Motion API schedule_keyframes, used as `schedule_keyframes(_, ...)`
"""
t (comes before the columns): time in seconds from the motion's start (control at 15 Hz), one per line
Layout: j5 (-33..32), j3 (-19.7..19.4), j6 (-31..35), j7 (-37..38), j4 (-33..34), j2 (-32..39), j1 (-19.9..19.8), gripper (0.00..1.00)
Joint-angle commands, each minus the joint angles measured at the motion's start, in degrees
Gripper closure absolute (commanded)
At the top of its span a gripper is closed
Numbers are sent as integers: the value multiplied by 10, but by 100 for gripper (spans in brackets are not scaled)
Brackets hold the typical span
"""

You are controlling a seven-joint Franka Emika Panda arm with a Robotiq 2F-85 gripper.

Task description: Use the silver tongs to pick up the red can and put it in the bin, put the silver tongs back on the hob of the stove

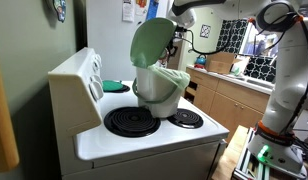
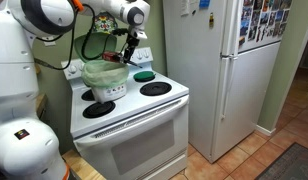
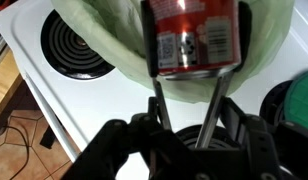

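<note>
In the wrist view my gripper [image 3: 189, 135] is partly closed on the silver tongs [image 3: 216, 105]. The tongs clamp the red can [image 3: 192, 38] and hold it over the pale-green liner of the bin [image 3: 104, 45]. The bin [image 1: 162, 92] stands on the hob between the black coil burners [image 1: 131, 121], with its round green lid [image 1: 151, 42] raised. In both exterior views the gripper [image 2: 129, 45] hangs just above and beside the bin [image 2: 104, 80]. The white stove [image 2: 134, 130] shows in both exterior views.
A dark green round object [image 2: 143, 75] lies on the hob beside the bin and also shows in the wrist view [image 3: 294, 105]. A white fridge [image 2: 229, 70] stands next to the stove. Wooden cabinets with clutter [image 1: 229, 95] stand behind it.
</note>
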Motion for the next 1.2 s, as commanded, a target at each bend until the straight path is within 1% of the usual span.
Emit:
schedule_keyframes(0.0,-11,-5,-23,10,17,7,3,12)
schedule_keyframes(0.07,-11,-5,-24,10,17,7,3,11)
schedule_keyframes(0.13,-10,-5,-24,10,17,8,3,5)
schedule_keyframes(0.2,-9,-5,-23,10,17,8,3,47)
schedule_keyframes(0.27,-8,-5,-23,9,17,8,3,42)
schedule_keyframes(0.33,-7,-5,-24,9,17,8,3,43)
schedule_keyframes(0.4,-8,-5,-24,9,18,8,3,49)
schedule_keyframes(0.47,-8,-5,-24,9,18,8,2,59)
schedule_keyframes(0.6,-7,-5,-24,8,19,9,2,73)
schedule_keyframes(0.8,-6,-6,-23,8,19,9,2,98)
schedule_keyframes(0.87,-6,-6,-23,8,19,9,2,100)
schedule_keyframes(1.0,-9,-7,-23,8,17,6,2,100)
schedule_keyframes(1.13,-32,-10,-22,11,14,-1,4,100)
